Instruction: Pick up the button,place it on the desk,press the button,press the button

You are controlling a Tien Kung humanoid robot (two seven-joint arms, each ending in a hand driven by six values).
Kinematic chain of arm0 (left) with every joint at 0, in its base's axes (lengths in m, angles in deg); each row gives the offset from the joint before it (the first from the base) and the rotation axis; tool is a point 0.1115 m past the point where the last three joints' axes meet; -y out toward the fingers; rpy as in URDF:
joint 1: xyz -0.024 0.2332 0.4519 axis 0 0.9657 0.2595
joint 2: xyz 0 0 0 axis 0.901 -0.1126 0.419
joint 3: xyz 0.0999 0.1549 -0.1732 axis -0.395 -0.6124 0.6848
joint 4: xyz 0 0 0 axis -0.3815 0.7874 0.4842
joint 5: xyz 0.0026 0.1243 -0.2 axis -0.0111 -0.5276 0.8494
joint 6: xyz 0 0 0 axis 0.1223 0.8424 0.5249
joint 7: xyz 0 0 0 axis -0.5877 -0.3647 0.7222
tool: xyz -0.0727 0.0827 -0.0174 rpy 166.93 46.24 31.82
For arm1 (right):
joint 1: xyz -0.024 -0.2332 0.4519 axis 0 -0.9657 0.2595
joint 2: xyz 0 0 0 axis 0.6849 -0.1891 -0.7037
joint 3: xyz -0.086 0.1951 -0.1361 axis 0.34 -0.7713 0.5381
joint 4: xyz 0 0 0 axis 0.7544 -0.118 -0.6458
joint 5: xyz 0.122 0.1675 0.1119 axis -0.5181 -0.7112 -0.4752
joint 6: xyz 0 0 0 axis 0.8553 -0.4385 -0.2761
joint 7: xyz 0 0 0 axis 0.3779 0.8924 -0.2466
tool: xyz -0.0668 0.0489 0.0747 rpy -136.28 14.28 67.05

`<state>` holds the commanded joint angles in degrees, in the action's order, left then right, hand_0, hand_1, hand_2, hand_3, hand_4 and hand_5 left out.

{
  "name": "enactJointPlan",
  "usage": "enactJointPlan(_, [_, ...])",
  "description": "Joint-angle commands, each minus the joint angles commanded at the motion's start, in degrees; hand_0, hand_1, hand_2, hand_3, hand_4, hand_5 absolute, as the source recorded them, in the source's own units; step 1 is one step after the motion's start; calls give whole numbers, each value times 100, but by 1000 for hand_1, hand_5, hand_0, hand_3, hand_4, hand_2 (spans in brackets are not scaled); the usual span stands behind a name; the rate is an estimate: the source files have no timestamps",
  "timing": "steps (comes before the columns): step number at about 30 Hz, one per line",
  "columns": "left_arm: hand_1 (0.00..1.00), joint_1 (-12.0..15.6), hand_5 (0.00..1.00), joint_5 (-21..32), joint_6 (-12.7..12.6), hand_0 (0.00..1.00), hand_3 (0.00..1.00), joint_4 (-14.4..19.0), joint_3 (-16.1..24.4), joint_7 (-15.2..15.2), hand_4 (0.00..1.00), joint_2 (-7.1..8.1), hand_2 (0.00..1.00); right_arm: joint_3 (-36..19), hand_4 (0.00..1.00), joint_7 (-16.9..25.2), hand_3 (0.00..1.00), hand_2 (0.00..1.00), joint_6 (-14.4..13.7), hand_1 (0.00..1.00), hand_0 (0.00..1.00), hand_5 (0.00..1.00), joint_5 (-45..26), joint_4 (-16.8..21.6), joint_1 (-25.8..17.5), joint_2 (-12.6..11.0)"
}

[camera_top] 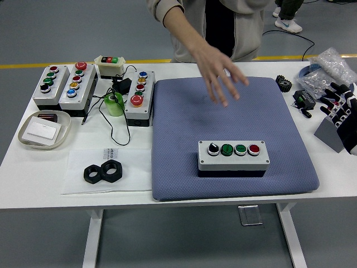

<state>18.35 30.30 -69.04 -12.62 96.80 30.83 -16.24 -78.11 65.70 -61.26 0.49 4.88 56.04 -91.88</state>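
Four spare button boxes [75,84] are grouped at the far left of the white table [33,167]. On the blue mat [234,111], toward its near side, the four-button box [232,154] is seen. Above the mat's far part a person's hand [220,70] is spread. At the right edge the robot's right hand [341,106] is held with fingers extended, nothing grasped.

The blue pad [234,134] lies mostly bare around the four-button box [232,155], with open room to its left, right and front. A person's hand [220,75] reaches in over the pad's far half, blocking the way from above there. The bench's [33,173] right edge is crowded with small parts [304,100] near the robot's right hand [343,109]; the left side holds four button boxes [75,84].
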Motion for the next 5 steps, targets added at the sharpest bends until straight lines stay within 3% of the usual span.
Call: enactJointPlan(5, [827, 47, 998, 12, -17, 770, 826, -20, 29, 5, 626, -24, 863, 51, 612, 3, 846, 880, -22, 865, 943, 635, -5, -10, -25, 9])
